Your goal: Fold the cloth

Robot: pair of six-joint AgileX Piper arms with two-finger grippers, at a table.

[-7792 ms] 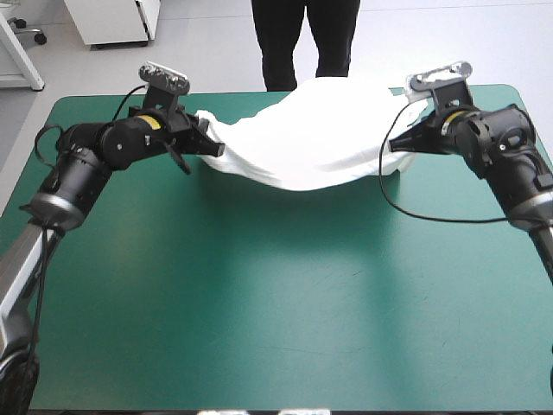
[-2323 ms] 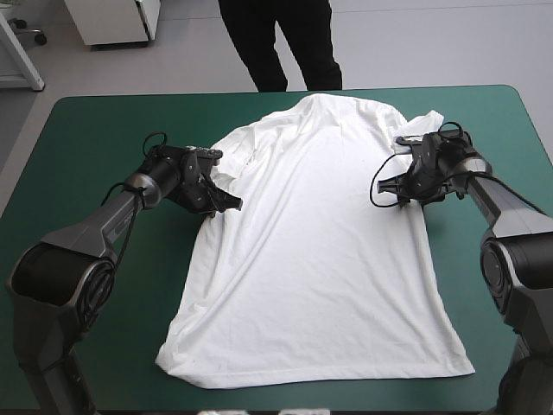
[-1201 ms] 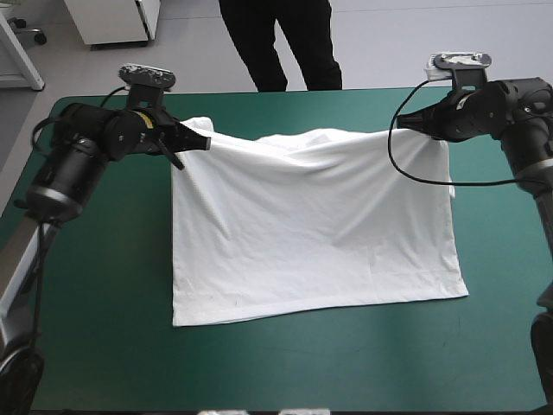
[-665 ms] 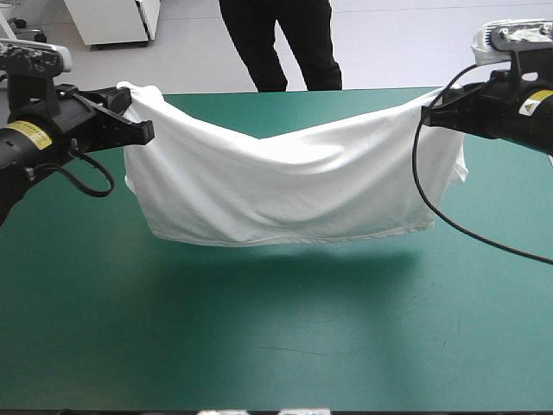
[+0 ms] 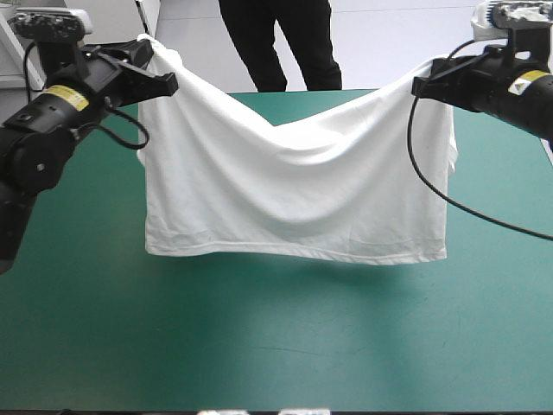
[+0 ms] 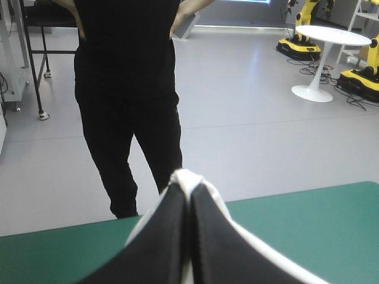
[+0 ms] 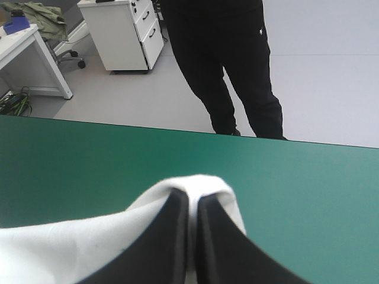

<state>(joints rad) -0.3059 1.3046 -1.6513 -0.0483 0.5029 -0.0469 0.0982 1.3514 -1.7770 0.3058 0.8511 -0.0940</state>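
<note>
We hold the T-shirt (image 5: pixel 294 190) hanging above the surface (image 5: pixel 259 346), hem near it; left tool (image 5: pixel 166 83) & right tool (image 5: pixel 421 86) each pinch a top corner. Risk: thin grip slips, or mid sag bunches w/ uneven lowering.

White T-shirt (image 5: pixel 294 186) hanging over teal-green table (image 5: pixel 259 346), left gripper (image 5: pixel 167 84), right gripper (image 5: pixel 421 86), jaws clamped on its corners

This is a robot lab. 2 black robot arms (image 5: pixel 52 130) reach over a table (image 5: pixel 259 346) with a teal-green cover, on a bare grey floor (image 6: pixel 249 106), near a white drawer cabinet (image 7: pixel 121 32).
</note>
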